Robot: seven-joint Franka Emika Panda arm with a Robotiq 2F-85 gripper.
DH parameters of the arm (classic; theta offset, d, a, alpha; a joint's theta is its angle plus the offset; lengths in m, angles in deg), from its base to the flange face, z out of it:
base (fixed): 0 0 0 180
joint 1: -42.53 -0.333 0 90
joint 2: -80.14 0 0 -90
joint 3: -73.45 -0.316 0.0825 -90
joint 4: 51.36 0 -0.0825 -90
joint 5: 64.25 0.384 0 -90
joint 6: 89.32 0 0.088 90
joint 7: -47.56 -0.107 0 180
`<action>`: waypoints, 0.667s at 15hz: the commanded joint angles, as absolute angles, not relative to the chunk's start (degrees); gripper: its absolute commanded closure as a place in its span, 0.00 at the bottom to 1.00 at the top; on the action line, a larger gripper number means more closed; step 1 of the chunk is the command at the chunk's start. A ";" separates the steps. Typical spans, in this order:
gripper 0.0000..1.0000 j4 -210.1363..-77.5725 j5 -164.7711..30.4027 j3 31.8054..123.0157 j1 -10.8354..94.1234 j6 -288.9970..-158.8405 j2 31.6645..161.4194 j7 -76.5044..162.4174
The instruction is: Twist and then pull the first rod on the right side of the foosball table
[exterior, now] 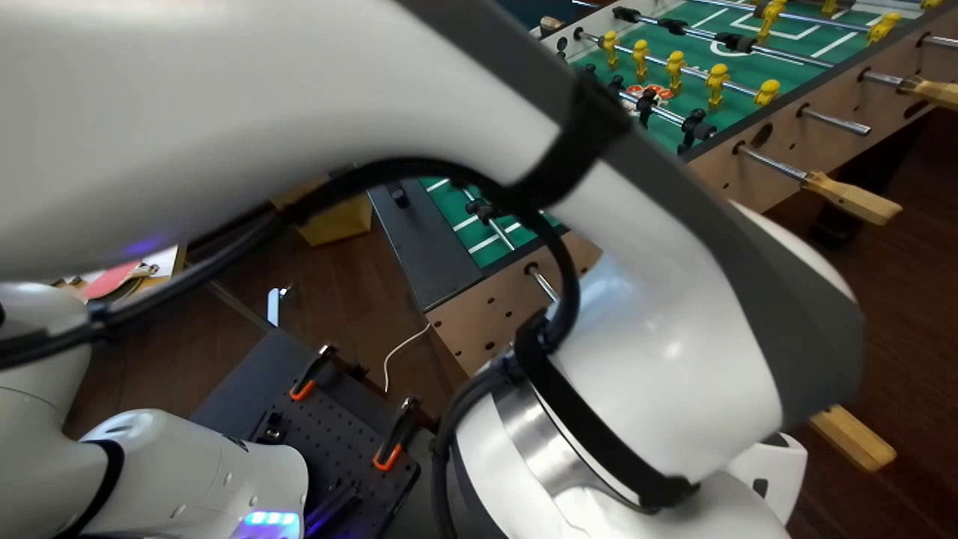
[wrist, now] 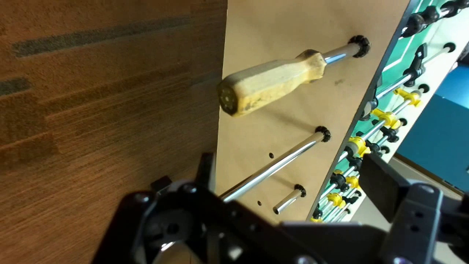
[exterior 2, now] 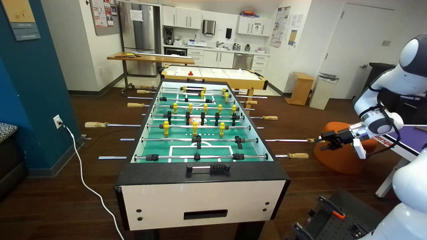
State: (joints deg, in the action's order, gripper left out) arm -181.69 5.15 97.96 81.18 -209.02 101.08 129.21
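in an exterior view, a white cord (exterior 2: 81, 163) runs at the left from a wall outlet (exterior 2: 58, 121) down onto the dark floor (exterior 2: 66, 213). in the middle stands the foosball table (exterior 2: 203, 196), yellow and black figures (exterior 2: 194, 129) over its green pitch (exterior 2: 156, 145); behind it are a wooden worktop (exterior 2: 146, 58) and a white game table (exterior 2: 213, 72) with yellow sides. the first rod (exterior 2: 215, 157) crosses the pitch nearest the black end (exterior 2: 150, 171), and its tapered tan handle (exterior 2: 298, 155) sticks out on the right, a short stretch of bare metal between it and the table's side. the second rod (exterior 2: 287, 140) juts much farther out, its wooden end (exterior 2: 311, 140) at the pincer (wrist: 289, 165); whether the two touch cannot be told. the pincer is released, jaws spread wide; in the wrist view the first rod's handle shows above them, apart from both. farther right come a rounded orange seat (exterior 2: 347, 163), partly behind the pincer, the white arm (exterior 2: 408, 80) and, near the edge, a purple-topped table (exterior 2: 413, 140).
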 commanded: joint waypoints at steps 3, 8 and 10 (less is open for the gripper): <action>0.00 -184.47 -0.09 98.41 77.86 -212.78 95.80 119.51; 0.00 -186.20 -2.07 98.73 76.48 -213.61 93.34 116.54; 0.00 -187.99 0.14 98.56 76.30 -213.65 92.35 114.01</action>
State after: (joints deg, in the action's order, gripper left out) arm -186.23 -1.86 98.59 76.69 -213.59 93.57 116.75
